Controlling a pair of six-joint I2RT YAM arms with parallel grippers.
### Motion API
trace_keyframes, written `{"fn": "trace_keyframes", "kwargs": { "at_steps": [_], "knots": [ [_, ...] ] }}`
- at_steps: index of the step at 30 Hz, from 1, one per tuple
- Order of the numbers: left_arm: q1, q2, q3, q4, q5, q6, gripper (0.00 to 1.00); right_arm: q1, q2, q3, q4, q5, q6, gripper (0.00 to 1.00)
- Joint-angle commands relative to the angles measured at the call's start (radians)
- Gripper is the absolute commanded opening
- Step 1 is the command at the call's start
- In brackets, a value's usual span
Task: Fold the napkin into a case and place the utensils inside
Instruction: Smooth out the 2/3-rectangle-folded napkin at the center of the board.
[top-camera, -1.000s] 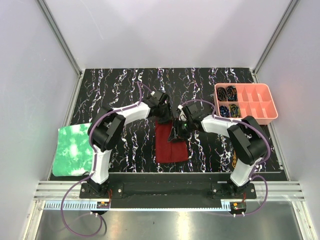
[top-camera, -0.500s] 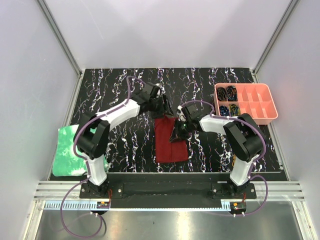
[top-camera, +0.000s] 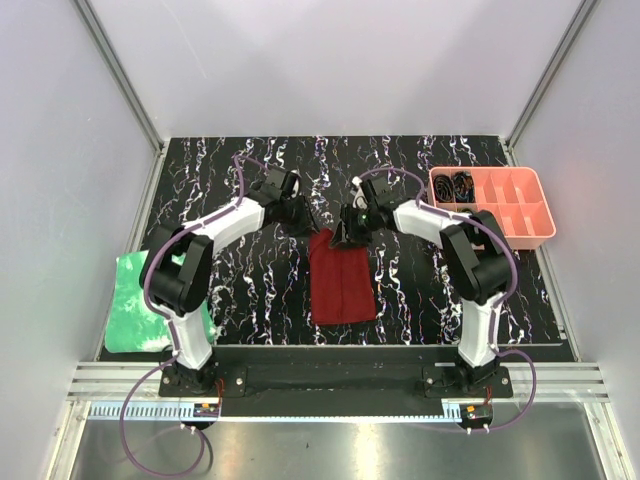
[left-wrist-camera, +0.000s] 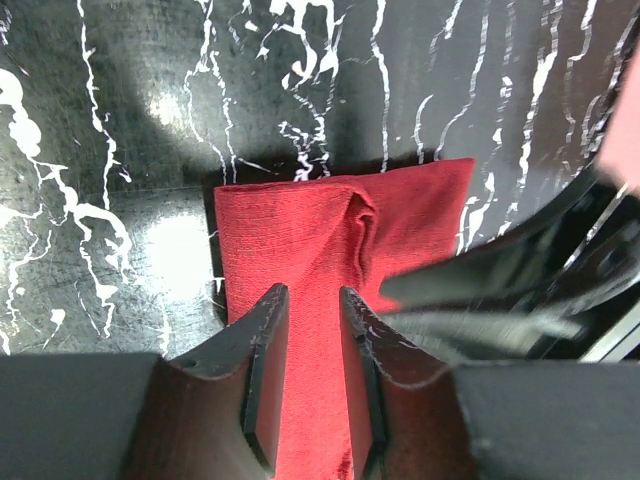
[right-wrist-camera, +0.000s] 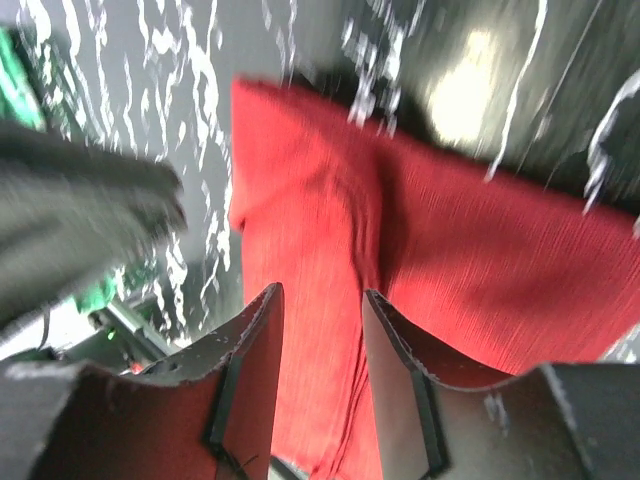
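Though small, dark coils, perhaps cables, in pink tray

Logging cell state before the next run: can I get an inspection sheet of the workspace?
Surface: black marbled table.
Job's things: red napkin folded into a strip, centre; cutlery, nothing seen.
Clutter: green cloth at left edge; pink tray far right, dark coils in some compartments.
Grippers: left gripper and right gripper over the napkin's far end, jaws apart.
Cables: purple cables along both arms.
Surroundings: grey walls, metal frame.
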Motion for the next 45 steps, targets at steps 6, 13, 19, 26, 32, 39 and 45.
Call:
{"fn": "trace_keyframes", "kwargs": {
  "at_steps": [6, 13, 19, 26, 32, 39, 45],
  "knots": [
    [0.002, 0.034, 0.048, 0.029, 0.033, 0.006, 0.26, -0.033, 0.124, 0.206, -0.119, 0.055, -0.085, 0.42],
    [0.002, 0.034, 0.032, 0.04, 0.03, 0.0, 0.24, -0.042, 0.186, 0.261, -0.127, 0.037, -0.078, 0.35],
    [0.0, 0.043, 0.04, 0.04, 0.035, -0.003, 0.24, -0.056, 0.221, 0.294, -0.127, 0.037, -0.072, 0.26],
    [0.0, 0.091, 0.08, 0.038, 0.031, -0.003, 0.23, -0.07, 0.236, 0.294, -0.128, 0.031, -0.08, 0.11],
    [-0.006, 0.138, 0.083, 0.05, 0.019, -0.008, 0.22, -0.079, 0.246, 0.309, -0.125, 0.008, -0.091, 0.11],
    [-0.001, 0.168, 0.083, 0.033, -0.018, 0.015, 0.19, -0.09, 0.215, 0.326, -0.131, -0.014, -0.097, 0.23],
    [-0.004, 0.06, 0.08, 0.013, -0.001, 0.005, 0.23, -0.091, 0.119, 0.294, -0.177, -0.015, -0.097, 0.43]
  ]
}}
